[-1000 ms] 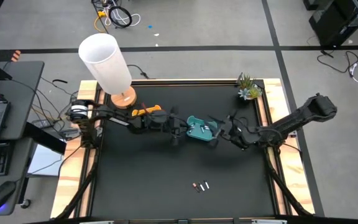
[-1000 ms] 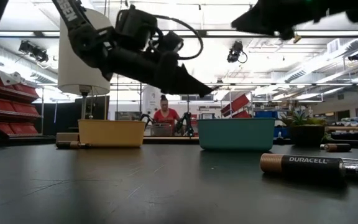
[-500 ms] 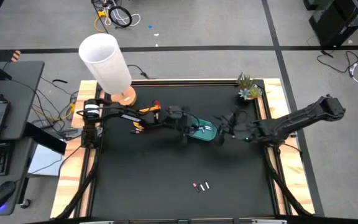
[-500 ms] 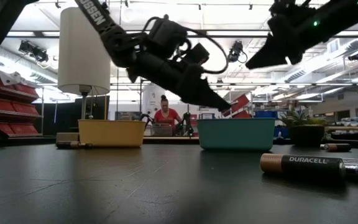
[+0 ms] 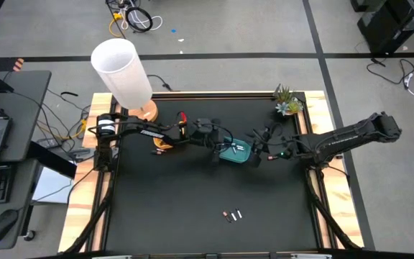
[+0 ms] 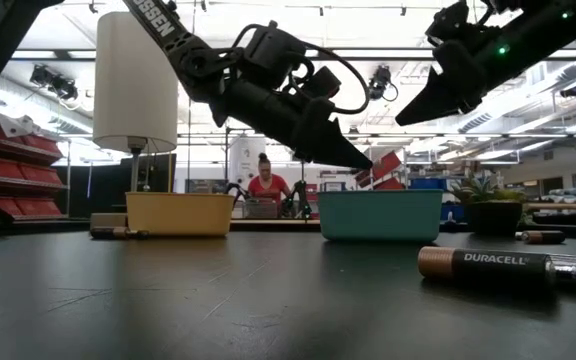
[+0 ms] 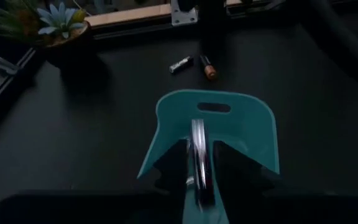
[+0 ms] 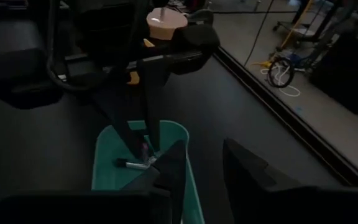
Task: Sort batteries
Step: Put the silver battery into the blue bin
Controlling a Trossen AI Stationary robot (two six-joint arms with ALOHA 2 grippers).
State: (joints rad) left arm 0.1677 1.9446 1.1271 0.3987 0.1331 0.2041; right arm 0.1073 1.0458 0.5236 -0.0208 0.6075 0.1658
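Batteries lie in several places on the black table, which fills the middle of the high view. Near its centre sits the small teal plastic tray; a yellow plastic tray stands left of it. Over the teal tray, the left hand grasps a silver cylindrical battery. Just right, the right hand hovers part-open, grasping nothing. A black-and-copper Duracell battery lies lower right in the low view.
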